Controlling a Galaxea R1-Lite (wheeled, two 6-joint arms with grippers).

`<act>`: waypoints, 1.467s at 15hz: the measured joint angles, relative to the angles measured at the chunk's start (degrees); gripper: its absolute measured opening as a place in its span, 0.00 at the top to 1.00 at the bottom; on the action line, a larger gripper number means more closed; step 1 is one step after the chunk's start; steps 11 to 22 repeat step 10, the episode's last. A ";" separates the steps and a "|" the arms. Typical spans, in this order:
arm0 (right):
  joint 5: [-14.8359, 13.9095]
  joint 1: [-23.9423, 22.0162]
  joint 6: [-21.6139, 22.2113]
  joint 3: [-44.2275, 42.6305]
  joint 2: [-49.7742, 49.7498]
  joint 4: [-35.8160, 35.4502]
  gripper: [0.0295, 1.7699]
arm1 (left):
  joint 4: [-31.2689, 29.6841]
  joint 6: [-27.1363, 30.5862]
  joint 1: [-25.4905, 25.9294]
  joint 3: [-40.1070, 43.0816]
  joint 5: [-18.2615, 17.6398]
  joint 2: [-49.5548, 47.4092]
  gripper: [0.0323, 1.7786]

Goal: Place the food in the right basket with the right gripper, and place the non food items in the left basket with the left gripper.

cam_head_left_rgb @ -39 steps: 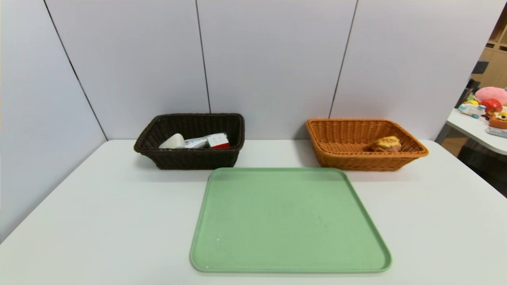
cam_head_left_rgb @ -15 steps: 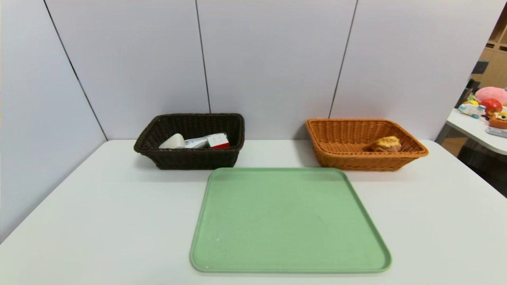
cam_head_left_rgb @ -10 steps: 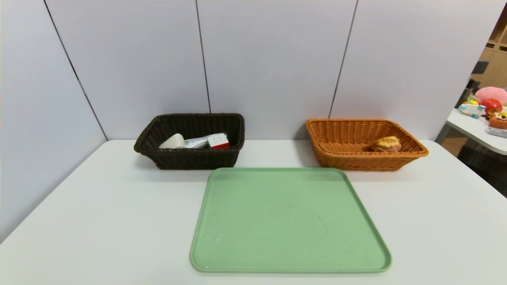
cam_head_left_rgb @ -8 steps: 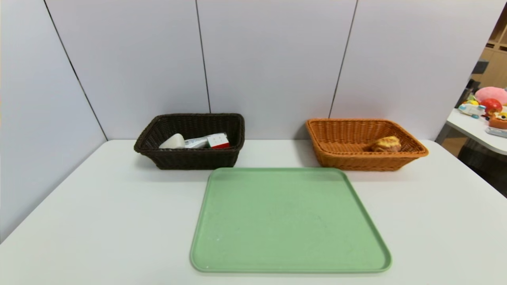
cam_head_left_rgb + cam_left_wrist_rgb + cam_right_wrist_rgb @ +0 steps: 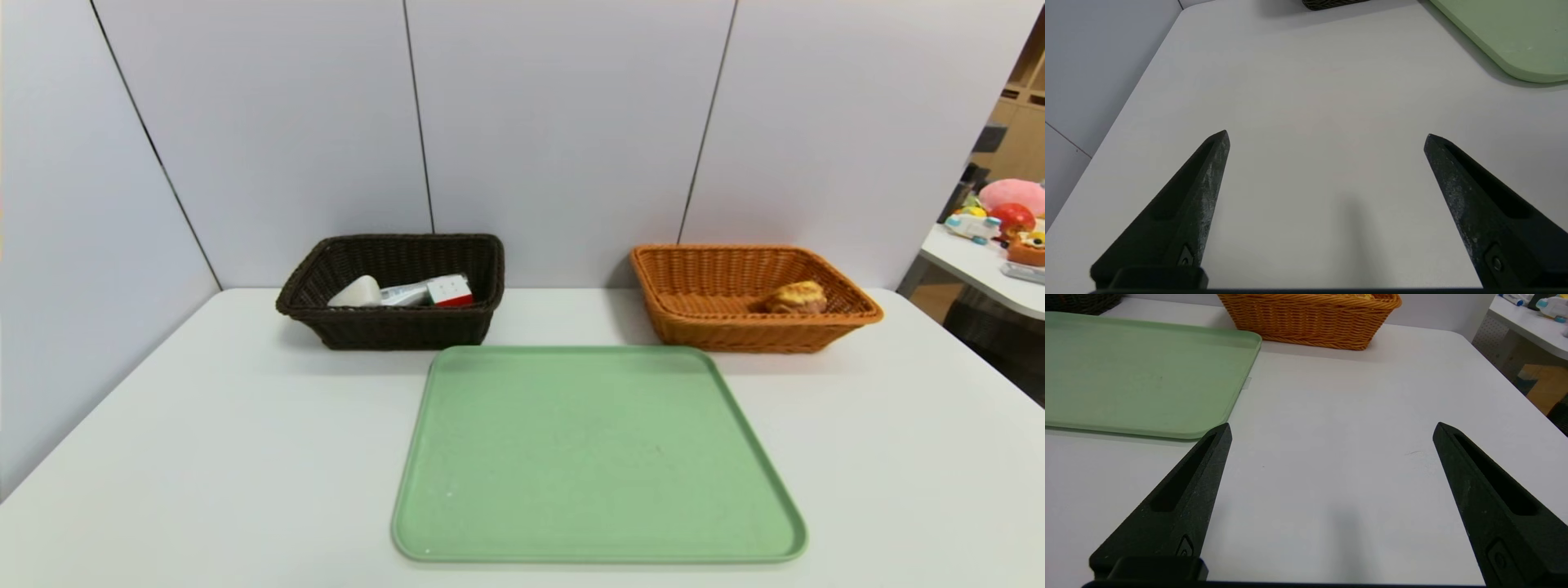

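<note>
Comparing the head views over the last seconds, nothing on the counter (image 5: 204, 425) has shifted: the green tray (image 5: 596, 457) stays bare. The dark left basket (image 5: 392, 327) holds a white item (image 5: 356, 292) and a red-and-white box (image 5: 449, 290); the orange right basket (image 5: 735, 331) holds a pastry (image 5: 796, 296). The left hand (image 5: 1327, 136) hovers over bare counter beside the tray, fingers spread wide, holding nothing. The right hand (image 5: 1331, 428) hovers likewise on the tray's other side, spread and holding nothing. Judgement: with no item left to sort and both arms drawn back, the task appears complete.
</note>
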 joint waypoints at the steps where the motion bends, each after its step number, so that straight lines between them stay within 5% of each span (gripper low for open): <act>1: -0.17 0.00 0.05 0.00 0.00 0.02 0.04 | 0.02 -1.38 0.00 0.06 0.45 0.00 0.05; 7: -0.67 0.00 2.23 0.02 0.00 0.07 0.04 | 0.11 -6.80 0.00 0.11 2.40 0.00 0.05; 22: -0.63 0.00 2.51 -0.09 0.00 0.07 0.04 | 0.11 -7.02 0.01 0.06 2.43 0.00 0.05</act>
